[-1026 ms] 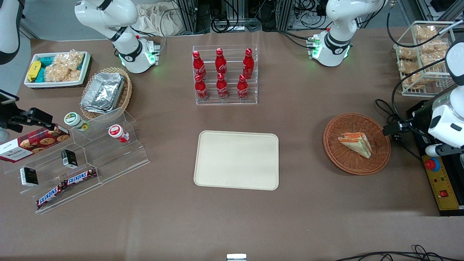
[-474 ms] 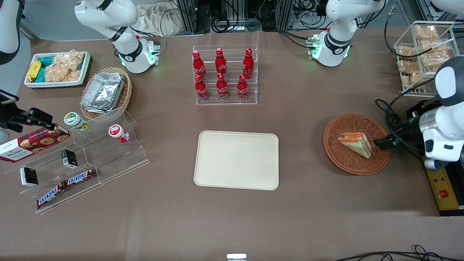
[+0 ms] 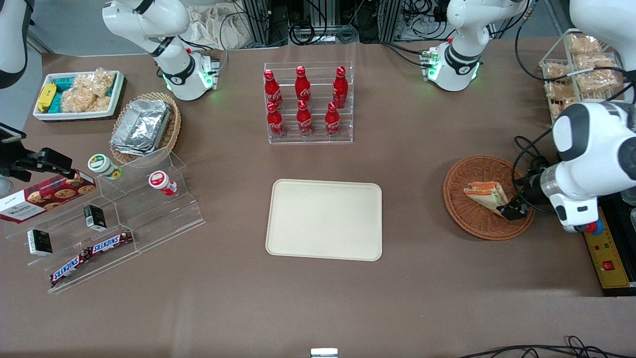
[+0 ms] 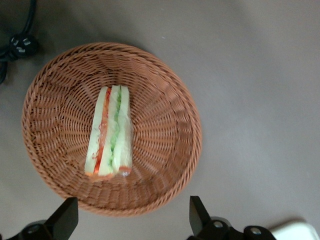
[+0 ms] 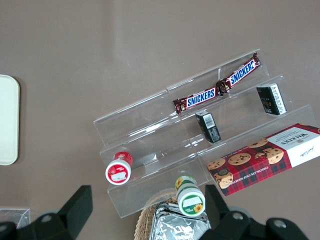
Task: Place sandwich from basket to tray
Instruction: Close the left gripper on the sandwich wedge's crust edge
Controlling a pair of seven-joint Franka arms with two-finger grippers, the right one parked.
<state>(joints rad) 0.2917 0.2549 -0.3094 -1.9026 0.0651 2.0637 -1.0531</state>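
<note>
The sandwich [image 3: 486, 195], a pale wedge with orange-red and green layers in clear wrap, lies in the round reddish-brown wicker basket [image 3: 464, 219] toward the working arm's end of the table. In the left wrist view the sandwich [image 4: 110, 132] lies on its side in the middle of the basket [image 4: 165, 160]. My left gripper [image 3: 512, 211] hangs above the basket's rim, beside the sandwich's pointed end, open and empty. Its two fingers [image 4: 197, 216] stand wide apart in the wrist view, where the gripper [image 4: 132, 220] is over the rim. The cream tray [image 3: 324, 220] lies bare at mid-table.
A rack of red bottles [image 3: 307, 102] stands farther from the camera than the tray. A control box with a red button [image 3: 605, 248] and cables [image 3: 527, 149] lie beside the basket. A wire rack of snack packets [image 3: 581, 74] stands near the working arm. A clear snack stand [image 3: 114, 219] is at the parked arm's end.
My left arm has swung in from the table's end toward the basket. The gripper went from beside the rim to above it, close to the sandwich. The sandwich has not moved.
</note>
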